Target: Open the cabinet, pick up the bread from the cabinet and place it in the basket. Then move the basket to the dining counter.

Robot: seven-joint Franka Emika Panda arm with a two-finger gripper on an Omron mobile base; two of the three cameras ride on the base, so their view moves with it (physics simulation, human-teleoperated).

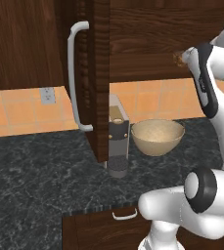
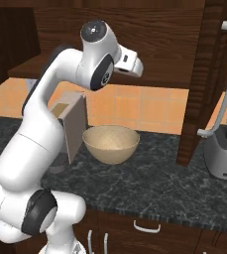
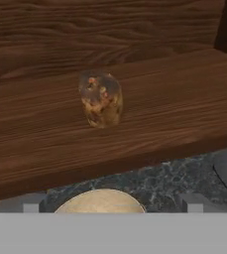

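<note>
Inside the cabinet (image 1: 101,73), whose door is hanging open over the black counter (image 1: 30,180), the bread (image 3: 100,98) is sitting on the shelf (image 3: 149,119), back from its front edge. The basket (image 2: 110,143) is waiting on the counter directly below. The gripper (image 2: 133,64) is facing the loaf with its jaws spread wide, gripping nothing. Closing off-centre is the likely risk: the small rounded lump could be rolling away, or tumbling past the basket.
</note>
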